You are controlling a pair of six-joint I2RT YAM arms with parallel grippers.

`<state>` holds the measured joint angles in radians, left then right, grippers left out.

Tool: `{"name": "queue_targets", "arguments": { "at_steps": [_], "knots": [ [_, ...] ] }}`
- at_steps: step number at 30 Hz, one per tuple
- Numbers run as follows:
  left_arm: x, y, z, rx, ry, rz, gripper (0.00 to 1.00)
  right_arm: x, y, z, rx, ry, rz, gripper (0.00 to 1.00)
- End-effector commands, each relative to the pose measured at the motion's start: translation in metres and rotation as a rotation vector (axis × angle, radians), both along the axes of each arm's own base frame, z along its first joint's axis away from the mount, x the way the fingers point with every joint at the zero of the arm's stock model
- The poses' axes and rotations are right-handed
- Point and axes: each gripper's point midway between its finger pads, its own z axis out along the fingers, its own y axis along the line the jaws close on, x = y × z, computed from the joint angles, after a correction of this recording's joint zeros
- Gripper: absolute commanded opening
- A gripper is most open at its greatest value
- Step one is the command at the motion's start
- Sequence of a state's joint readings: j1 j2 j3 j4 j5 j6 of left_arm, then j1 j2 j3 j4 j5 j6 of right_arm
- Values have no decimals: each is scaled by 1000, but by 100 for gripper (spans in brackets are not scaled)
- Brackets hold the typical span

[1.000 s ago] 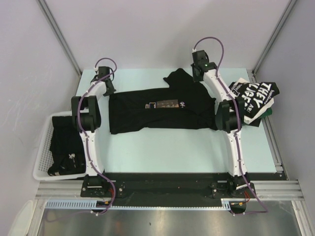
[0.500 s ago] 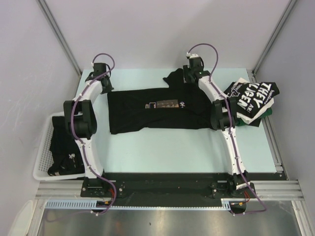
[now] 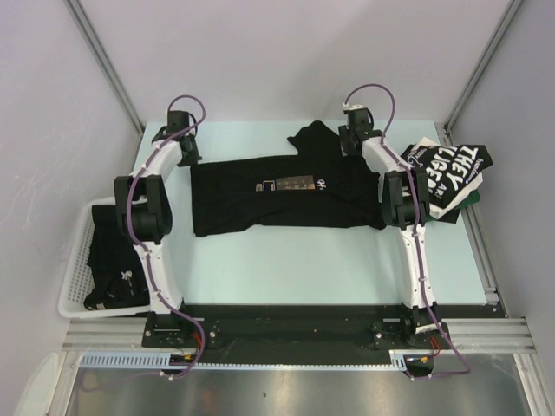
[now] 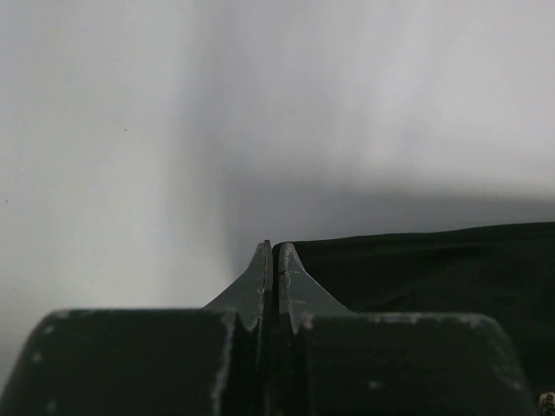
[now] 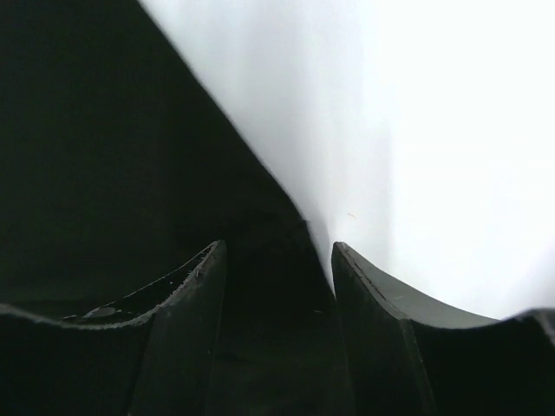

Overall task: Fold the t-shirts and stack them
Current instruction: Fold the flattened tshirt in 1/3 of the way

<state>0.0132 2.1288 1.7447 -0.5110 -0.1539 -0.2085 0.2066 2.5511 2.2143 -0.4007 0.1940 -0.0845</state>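
Looking down from above, you have a black t-shirt (image 3: 286, 195) partly folded lengthwise on the table (image 3: 303, 260), with its small rectangular chest print (image 3: 286, 184) facing up. One sleeve (image 3: 312, 139) sticks out past that shirt's far edge.

Your left gripper (image 3: 187, 154) sits at the shirt's far left corner. In the left wrist view its fingertips (image 4: 264, 264) are pressed together, and the shirt's edge runs off to the right just beside them. You cannot tell from here whether any cloth is pinched.

Your right gripper (image 3: 349, 146) is over the shirt's far right part, just right of the sleeve. In the right wrist view its fingers (image 5: 186, 286) stand apart, with black cloth filling the gap below them and the pale table showing to the right.

Off the shirt's right end lies a crumpled t-shirt with big white lettering (image 3: 447, 173), close to the right arm's elbow. Off the shirt's left end, on the nearer side, a white basket (image 3: 74, 260) holds more black cloth (image 3: 117, 256).
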Motion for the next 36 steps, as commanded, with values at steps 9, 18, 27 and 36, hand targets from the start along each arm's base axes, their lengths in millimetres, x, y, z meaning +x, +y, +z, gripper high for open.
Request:
{"name": "queue_targets", "arguments": {
  "at_steps": [9,18,27,36],
  "knots": [
    [22,-1,9,11,-29,-15,0,-7,-52,51,-74,-52,-73,56],
    [22,0,2,14,-14,-12,0,-19,-52,30,-49,21,-78,57],
    [24,-1,3,13,-17,-13,0,-22,-45,20,38,68,-71,57],
    [25,0,4,15,-18,-11,0,-33,-38,-4,86,167,-63,25]
  ]
}}
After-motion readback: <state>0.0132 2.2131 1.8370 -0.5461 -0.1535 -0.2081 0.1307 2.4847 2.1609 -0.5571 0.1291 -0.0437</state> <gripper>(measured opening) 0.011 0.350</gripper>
